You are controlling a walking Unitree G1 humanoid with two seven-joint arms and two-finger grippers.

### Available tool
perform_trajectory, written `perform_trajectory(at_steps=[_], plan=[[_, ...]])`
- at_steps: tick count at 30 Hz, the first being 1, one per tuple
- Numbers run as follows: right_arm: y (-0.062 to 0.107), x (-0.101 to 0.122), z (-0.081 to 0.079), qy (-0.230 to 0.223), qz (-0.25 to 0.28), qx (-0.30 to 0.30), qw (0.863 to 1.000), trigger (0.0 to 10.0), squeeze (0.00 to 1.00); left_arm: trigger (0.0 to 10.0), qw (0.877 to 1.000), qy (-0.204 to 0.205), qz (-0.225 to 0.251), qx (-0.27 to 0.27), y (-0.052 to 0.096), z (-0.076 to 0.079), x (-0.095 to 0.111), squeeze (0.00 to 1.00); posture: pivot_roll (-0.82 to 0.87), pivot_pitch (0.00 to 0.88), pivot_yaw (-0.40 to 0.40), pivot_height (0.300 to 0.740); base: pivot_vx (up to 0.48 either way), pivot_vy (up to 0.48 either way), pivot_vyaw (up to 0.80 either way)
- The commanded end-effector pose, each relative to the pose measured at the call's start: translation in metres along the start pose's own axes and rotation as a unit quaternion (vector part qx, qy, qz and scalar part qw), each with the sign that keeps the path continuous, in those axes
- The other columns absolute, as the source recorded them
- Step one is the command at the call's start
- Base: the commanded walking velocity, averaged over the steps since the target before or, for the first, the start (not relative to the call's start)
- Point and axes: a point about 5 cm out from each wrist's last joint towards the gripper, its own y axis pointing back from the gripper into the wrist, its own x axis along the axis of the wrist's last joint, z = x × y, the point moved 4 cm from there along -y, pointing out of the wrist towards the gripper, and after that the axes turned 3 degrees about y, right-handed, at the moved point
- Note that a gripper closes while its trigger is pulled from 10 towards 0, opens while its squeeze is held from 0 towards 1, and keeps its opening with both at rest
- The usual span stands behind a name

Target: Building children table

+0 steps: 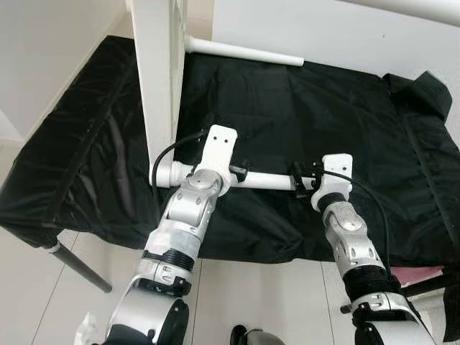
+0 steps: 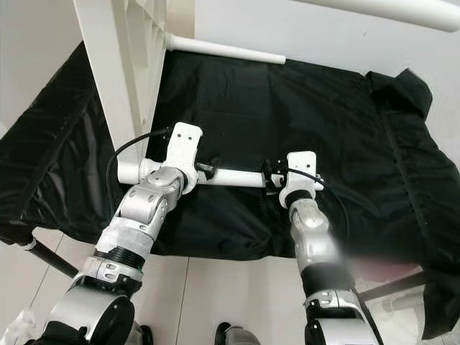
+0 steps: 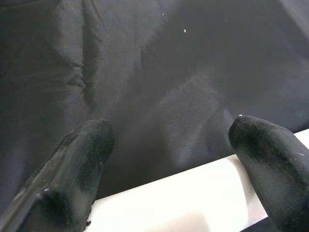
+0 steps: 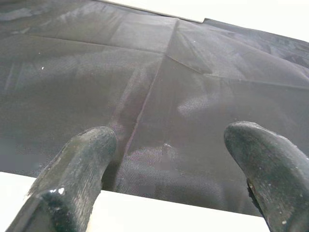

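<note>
A white tabletop panel (image 1: pixel 154 79) stands on edge at the left of a black cloth (image 1: pixel 323 108). One white leg (image 1: pixel 244 52) sticks out from it at the back. A second white leg (image 1: pixel 266 181) runs level near the front, one end at the panel's foot. My left gripper (image 1: pixel 239 172) is near that leg's panel end and my right gripper (image 1: pixel 298 178) is at its free end. In the left wrist view the leg (image 3: pixel 193 198) crosses below my open left gripper (image 3: pixel 169 145). In the right wrist view the leg (image 4: pixel 145 212) lies the same way under my open right gripper (image 4: pixel 169 150).
The black cloth covers a low table whose dark metal leg (image 1: pixel 79 266) shows at the lower left over pale floor. A white bar (image 1: pixel 410 8) crosses the top right corner. Something pink (image 1: pixel 417 273) peeks out under the cloth at the lower right.
</note>
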Motion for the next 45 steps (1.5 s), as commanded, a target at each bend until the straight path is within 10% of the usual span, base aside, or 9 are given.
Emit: perform_trajectory(at_steps=[1, 28, 45], plan=[[0.013, -0.029, 0.004, 0.002, -0.055, -0.001, 0.999, 10.0, 0.0, 10.0, 0.988, 0.017, -0.09, 0.128, 0.004, -0.023, -0.05, 0.0, -0.01, 0.185, -0.052, 0.74, 0.0, 0.0, 0.0], [0.021, -0.029, 0.002, 0.009, -0.051, 0.011, 0.999, 10.0, 0.0, 10.0, 0.991, 0.033, -0.126, 0.027, 0.049, -0.009, -0.069, 0.0, 0.01, 0.19, -0.049, 0.74, 0.0, 0.0, 0.0], [0.032, -0.029, 0.001, -0.006, -0.036, 0.016, 0.999, 10.0, 0.0, 10.0, 0.995, -0.068, -0.048, -0.054, 0.054, 0.019, -0.045, 0.0, 0.02, 0.179, -0.051, 0.74, 0.0, 0.0, 0.0]])
